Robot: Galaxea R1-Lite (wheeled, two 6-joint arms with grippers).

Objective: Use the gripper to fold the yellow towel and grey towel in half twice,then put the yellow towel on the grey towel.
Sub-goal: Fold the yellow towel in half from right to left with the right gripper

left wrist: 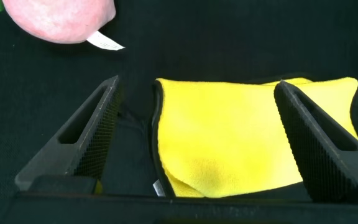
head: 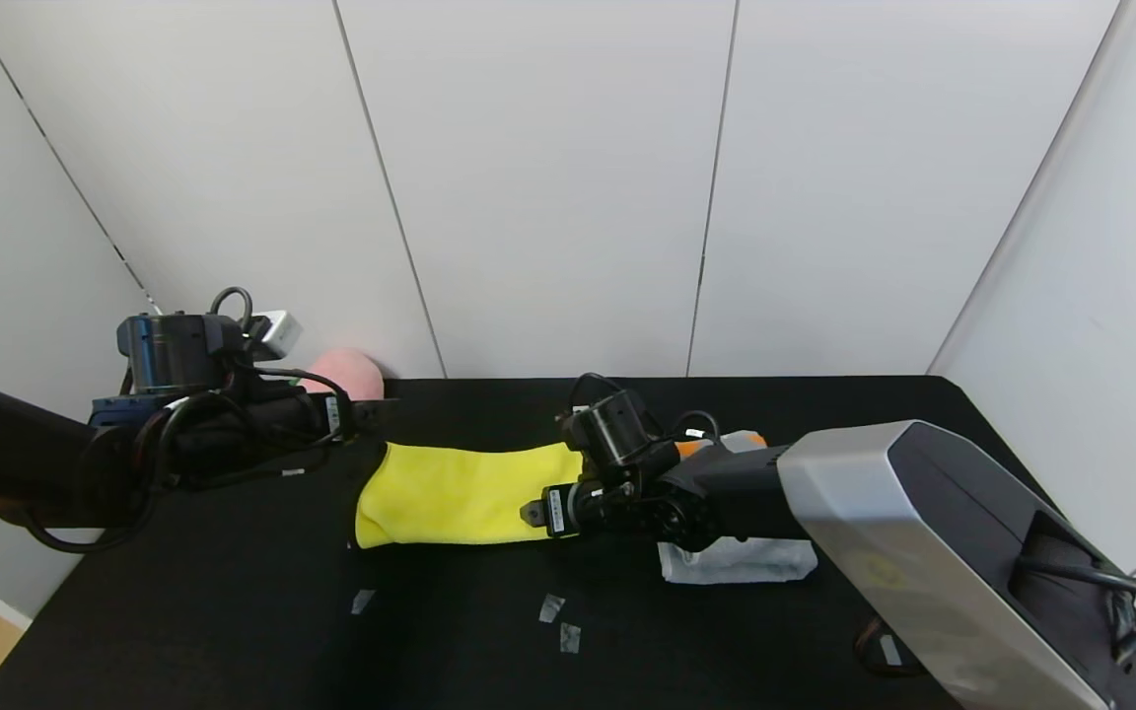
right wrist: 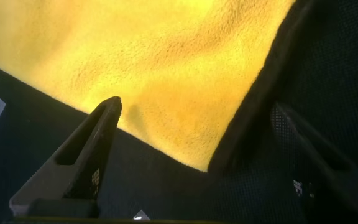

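The yellow towel (head: pixel 460 493) lies folded into a long strip on the black table (head: pixel 233 611). My left gripper (head: pixel 363 434) hovers open over the strip's left end; in the left wrist view its fingers (left wrist: pixel 95 127) straddle the dark-trimmed edge of the yellow towel (left wrist: pixel 241 137), gripping nothing. At the strip's right end my right gripper (head: pixel 532 513) is open too, with a corner of the yellow towel (right wrist: pixel 154 56) between its spread fingers (right wrist: pixel 98 134), not pinched. The grey towel (head: pixel 741 562) lies folded under the right arm, mostly hidden, an orange band showing behind it.
A pink plush peach (head: pixel 346 373) sits at the table's back left, close behind the left arm, and shows as a pink plush peach (left wrist: pixel 61 18) in the left wrist view. Small tape marks (head: pixel 551 606) dot the table in front of the towel. White walls enclose the table.
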